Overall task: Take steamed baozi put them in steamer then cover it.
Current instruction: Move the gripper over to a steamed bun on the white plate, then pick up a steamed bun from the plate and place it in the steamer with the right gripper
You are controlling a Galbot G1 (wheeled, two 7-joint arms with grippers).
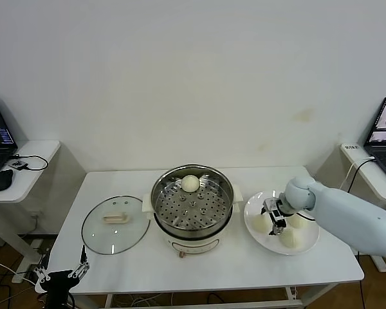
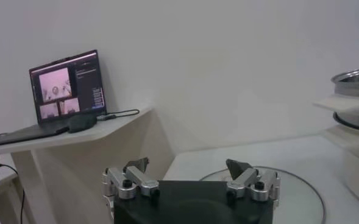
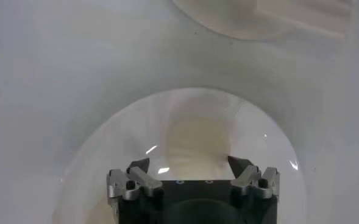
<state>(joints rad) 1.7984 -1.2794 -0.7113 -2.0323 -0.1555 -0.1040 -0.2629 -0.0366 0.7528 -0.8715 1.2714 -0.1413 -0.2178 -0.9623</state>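
Baozi (image 1: 190, 183) one sits on the steamer (image 1: 192, 207) tray; three wait on the plate (image 1: 282, 222). My right gripper (image 1: 275, 217) hangs there, jaws wide around a bun (image 3: 199, 140). Lid (image 1: 116, 223) lies aside, steamer open; left gripper (image 1: 63, 275) idles raised, open.

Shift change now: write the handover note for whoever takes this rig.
Right gripper: open, low over the flat white plate, straddling a cream-white dough bun, not closed on it.
Left gripper: open, parked raised beside the table's front left corner.
Done: one bun sits on the perforated tray of the round stainless-steel steamer.
Left: three buns on the plate; then fit the clear glass lid, lying flat on the table left of the steamer.
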